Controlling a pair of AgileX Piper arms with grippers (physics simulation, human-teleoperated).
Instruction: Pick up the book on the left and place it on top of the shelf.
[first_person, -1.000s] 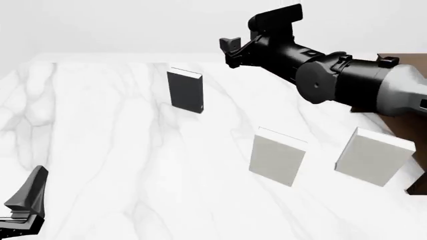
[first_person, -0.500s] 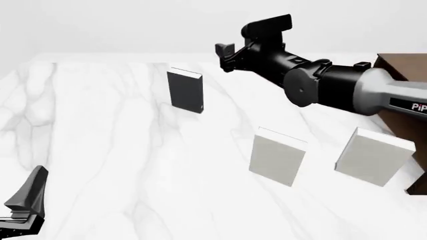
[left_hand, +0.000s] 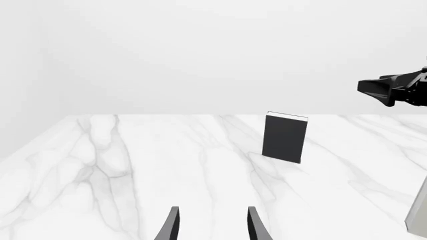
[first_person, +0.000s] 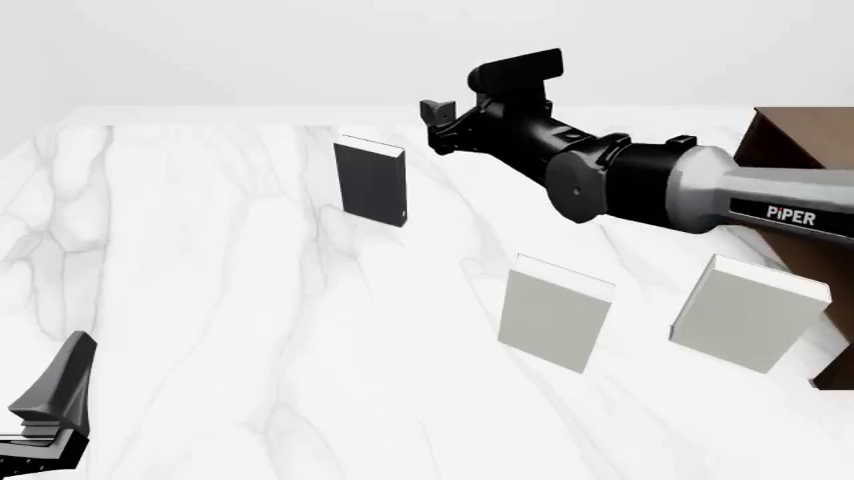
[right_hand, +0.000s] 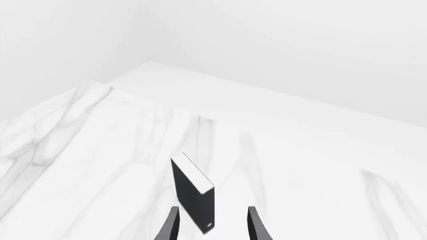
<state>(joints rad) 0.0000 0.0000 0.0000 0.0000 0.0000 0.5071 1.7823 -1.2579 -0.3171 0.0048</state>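
The book (first_person: 371, 182), slim and charcoal with white page edges, stands upright on the far left part of the marble table (first_person: 240, 330). My right gripper (first_person: 438, 126) hovers open just to its right and a little above its top, touching nothing. In the right wrist view the book (right_hand: 193, 196) shows below and ahead, between the open fingers (right_hand: 171, 224). The dark brown shelf (first_person: 787, 150) is at the right edge, partly behind the right arm. My left gripper (first_person: 51, 405) rests open at the near left; its view shows the book (left_hand: 285, 137) far ahead and the right gripper (left_hand: 388, 90).
Two wider pale books stand upright on the near right part of the table, one (first_person: 554, 312) in the middle and one (first_person: 745, 312) beside the shelf. A white wall closes off the table's far edge.
The right arm has swung left and stretched forward, bringing its gripper closer to the book and uncovering more of the shelf. The left gripper and all books stayed put.
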